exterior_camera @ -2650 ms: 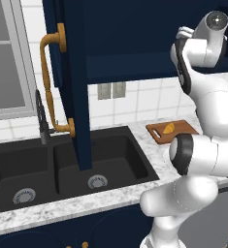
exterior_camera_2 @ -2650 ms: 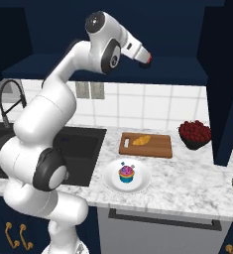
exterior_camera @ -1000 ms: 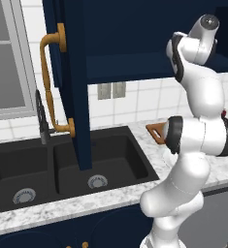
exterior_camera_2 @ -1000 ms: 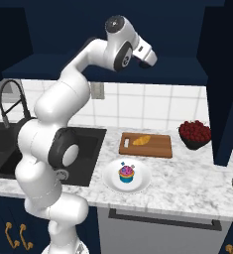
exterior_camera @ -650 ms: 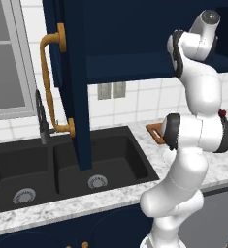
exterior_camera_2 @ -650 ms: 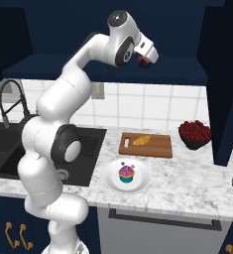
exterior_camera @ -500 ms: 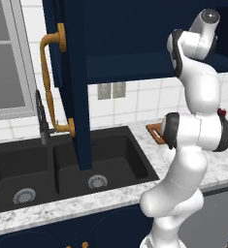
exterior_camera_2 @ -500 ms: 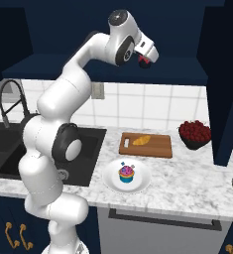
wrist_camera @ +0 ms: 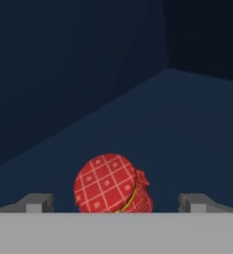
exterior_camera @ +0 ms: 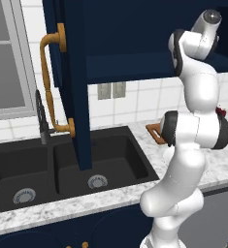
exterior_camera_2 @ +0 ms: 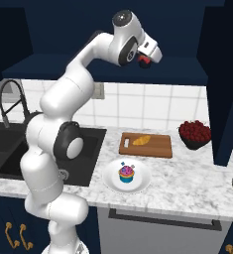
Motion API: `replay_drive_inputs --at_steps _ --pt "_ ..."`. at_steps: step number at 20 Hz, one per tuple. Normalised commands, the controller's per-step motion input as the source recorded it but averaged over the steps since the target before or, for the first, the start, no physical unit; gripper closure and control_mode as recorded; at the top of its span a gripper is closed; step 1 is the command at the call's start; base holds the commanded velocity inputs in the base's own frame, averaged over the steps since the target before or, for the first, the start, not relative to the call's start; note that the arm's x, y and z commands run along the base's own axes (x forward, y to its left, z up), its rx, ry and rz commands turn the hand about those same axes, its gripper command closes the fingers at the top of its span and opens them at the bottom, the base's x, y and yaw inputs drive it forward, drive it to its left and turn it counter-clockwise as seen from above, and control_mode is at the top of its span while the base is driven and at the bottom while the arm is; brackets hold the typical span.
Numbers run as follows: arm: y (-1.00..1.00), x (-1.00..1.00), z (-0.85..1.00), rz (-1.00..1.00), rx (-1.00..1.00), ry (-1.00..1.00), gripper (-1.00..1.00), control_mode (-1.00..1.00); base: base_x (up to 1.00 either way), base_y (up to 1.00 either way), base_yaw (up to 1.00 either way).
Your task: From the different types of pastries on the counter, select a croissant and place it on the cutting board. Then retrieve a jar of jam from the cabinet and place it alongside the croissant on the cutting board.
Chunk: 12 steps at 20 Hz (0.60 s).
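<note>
Gripper (wrist_camera: 115, 206): jaws spread wide, gripping nothing, reaching into the cabinet (exterior_camera_2: 187, 74).
Jar of jam (wrist_camera: 112, 184): red checked cover, standing on the cabinet shelf between the two fingertips (wrist_camera: 36, 202), just ahead of them.
Croissant (exterior_camera_2: 141, 140): on the cutting board (exterior_camera_2: 157, 146), well below the gripper.
Cupcake (exterior_camera_2: 126, 173): on a white plate (exterior_camera_2: 110, 178), below the gripper, nearer the counter edge than the board.

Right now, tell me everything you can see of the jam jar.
The jar of jam is small and squat, with a red top patterned in a white checked grid, like a cloth cover, and a thin yellow band round its edge. It sits on the dark navy shelf of the cabinet, standing upright. The open gripper has a fingertip on either side of it, neither touching. From the right base view it shows as a red spot by the hand.
</note>
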Motion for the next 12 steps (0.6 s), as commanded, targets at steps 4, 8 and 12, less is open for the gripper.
replay_drive_inputs --at_steps 4,8,12 --pt "-0.04 0.01 -0.02 0.0 0.0 0.0 -1.0 -1.0 0.0 0.0 0.0" --pt "0.0 0.03 0.0 0.0 0.0 0.0 -1.0 -1.0 0.0 0.0 0.0" --pt "0.0 0.1 -0.13 0.0 0.0 0.0 -1.0 -1.0 0.0 0.0 0.0"
